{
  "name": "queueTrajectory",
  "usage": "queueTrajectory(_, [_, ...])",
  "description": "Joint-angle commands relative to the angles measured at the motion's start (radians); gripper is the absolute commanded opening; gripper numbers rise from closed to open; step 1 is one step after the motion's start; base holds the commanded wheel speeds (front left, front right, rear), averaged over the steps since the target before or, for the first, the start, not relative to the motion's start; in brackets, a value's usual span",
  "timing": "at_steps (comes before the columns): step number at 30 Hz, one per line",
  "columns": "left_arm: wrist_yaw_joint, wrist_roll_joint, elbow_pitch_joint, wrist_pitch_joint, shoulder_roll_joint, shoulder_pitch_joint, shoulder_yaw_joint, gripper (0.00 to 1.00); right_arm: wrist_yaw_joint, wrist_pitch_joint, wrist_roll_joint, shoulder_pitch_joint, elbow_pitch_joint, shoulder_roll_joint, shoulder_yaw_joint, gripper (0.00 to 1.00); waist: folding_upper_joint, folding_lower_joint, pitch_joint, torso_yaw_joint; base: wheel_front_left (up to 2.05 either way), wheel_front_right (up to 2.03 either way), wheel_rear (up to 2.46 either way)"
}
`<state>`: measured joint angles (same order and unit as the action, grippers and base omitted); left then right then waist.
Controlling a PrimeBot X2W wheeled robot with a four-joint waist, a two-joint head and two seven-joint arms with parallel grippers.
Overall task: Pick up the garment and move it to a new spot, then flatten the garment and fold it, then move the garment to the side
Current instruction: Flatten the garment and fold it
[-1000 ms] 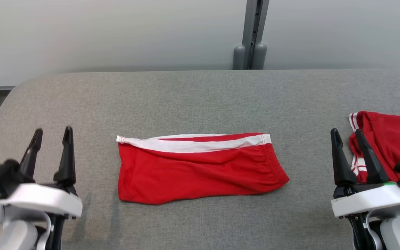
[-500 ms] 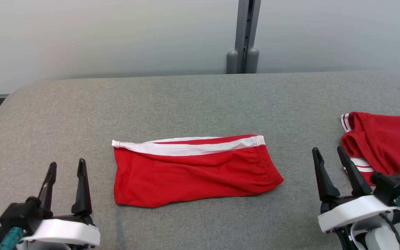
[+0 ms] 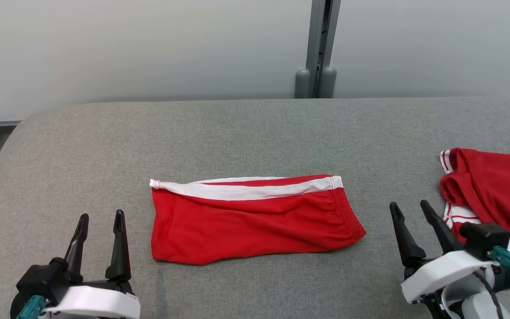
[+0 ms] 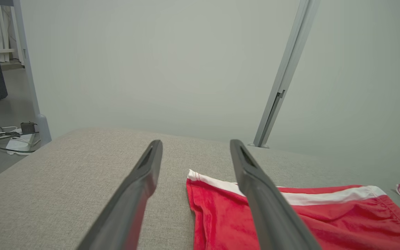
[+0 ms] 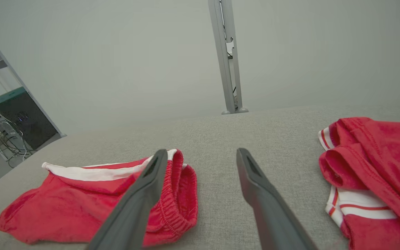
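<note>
At the bottom corners, the left pincer (image 3: 102,214) and right pincer (image 3: 408,204) both stand open and empty over the desk (image 3: 255,133). Mid-frame between them, the shorts (image 3: 255,221) lie folded flat (white stripe along the far edge). A jersey (image 3: 494,186) lies crumpled at the right edge.

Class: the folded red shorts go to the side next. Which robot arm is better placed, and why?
Right, narrowly. The left gripper and right gripper both stand open beside the red shorts, but the right is at the waistband end and next to the other red garment, likely the pile.
</note>
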<state>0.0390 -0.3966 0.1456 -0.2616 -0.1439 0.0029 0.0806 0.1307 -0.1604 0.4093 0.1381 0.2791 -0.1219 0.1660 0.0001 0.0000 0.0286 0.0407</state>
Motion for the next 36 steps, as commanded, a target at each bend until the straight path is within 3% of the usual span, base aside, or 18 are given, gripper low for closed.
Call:
queueTrajectory(1, [-0.010,0.013,0.005,-0.004,0.003,0.004,-0.009,1.00,0.000,0.024,-0.010,0.018,0.019,-0.004,-0.001,1.00,-0.0001,0.0000,0.000,0.004,0.00,0.00,0.00])
queueTrajectory(8, [-0.048,0.048,0.025,-0.004,0.036,-0.022,-0.025,1.00,0.000,0.126,-0.038,0.125,0.141,0.010,0.025,1.00,-0.0001,0.0000,0.018,0.056,0.00,0.00,0.00])
queueTrajectory(18, [-0.091,0.071,0.057,-0.004,0.063,-0.057,-0.057,1.00,0.000,0.168,-0.063,0.257,0.373,0.030,0.003,1.00,-0.0001,0.0000,0.062,0.136,0.00,0.00,0.00])
queueTrajectory(27, [-0.113,0.084,0.073,-0.004,0.075,-0.080,-0.079,1.00,0.000,0.177,-0.024,0.304,0.512,0.033,-0.018,1.00,-0.0001,0.0000,0.083,0.154,0.00,0.00,0.00])
queueTrajectory(36, [-0.134,0.094,0.092,-0.004,0.080,-0.098,-0.087,1.00,0.000,0.236,0.115,0.325,0.609,0.045,0.020,1.00,-0.0001,0.0000,0.098,0.172,0.00,0.00,0.00])
